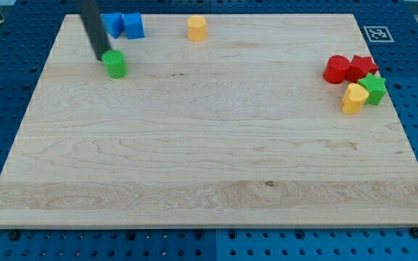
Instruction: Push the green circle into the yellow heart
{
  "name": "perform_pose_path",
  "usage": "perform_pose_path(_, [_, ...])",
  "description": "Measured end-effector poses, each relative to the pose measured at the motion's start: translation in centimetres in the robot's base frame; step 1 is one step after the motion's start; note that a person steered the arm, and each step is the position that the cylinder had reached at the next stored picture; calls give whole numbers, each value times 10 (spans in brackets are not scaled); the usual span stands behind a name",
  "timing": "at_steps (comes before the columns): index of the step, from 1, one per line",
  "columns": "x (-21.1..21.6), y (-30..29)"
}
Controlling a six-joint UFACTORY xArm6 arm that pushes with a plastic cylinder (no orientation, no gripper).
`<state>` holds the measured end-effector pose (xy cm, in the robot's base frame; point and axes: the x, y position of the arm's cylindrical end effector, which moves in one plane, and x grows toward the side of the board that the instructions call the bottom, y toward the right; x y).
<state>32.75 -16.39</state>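
The green circle [115, 64] sits on the wooden board [209, 145] at the upper left. My tip [101, 59] is right at the circle's upper left side, touching or nearly touching it. The rod leans up toward the view's top left. The yellow heart [353, 98] lies far off at the view's right, touching a green star [374, 88].
Two blue blocks [123, 25] stand side by side at the top left edge. A yellow block [197, 28] stands alone at the top middle. A red circle [337, 69] and a red star [362, 67] sit just above the yellow heart and green star.
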Motion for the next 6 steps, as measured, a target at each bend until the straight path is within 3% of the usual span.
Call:
perform_pose_path(1, [29,69])
perform_pose_path(4, [51,-44])
perform_pose_path(5, [68,22])
perform_pose_path(6, [69,128])
